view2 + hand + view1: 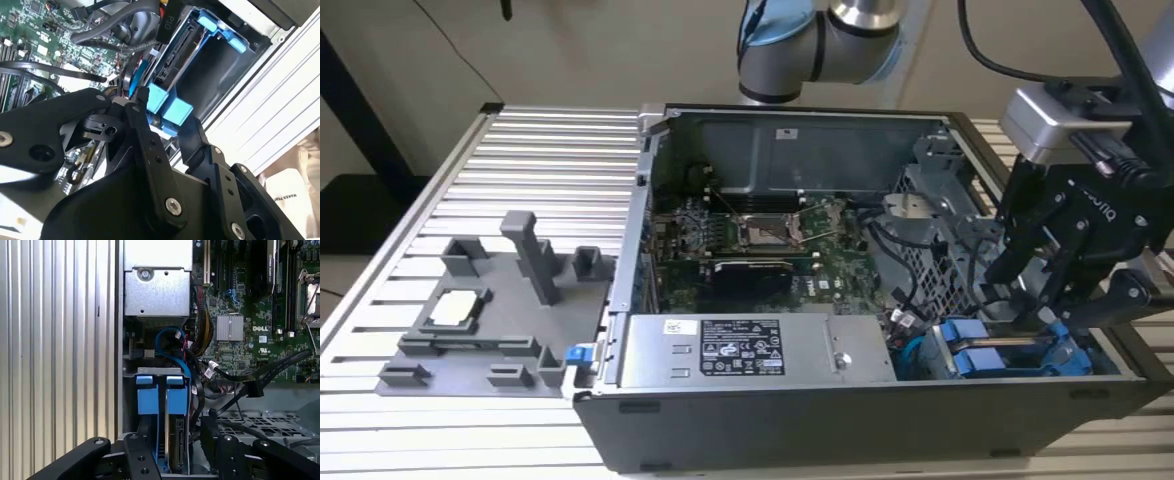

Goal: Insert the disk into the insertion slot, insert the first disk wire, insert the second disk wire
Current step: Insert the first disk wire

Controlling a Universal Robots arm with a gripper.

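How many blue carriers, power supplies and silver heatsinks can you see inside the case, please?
Blue carriers: 2
Power supply: 1
Silver heatsink: 1
Total: 4

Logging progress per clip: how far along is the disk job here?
The disk already sits in the insertion slot. The gripper is at its blue carrier tabs. The disk's connector edge looks bare, so both wire steps look undone.
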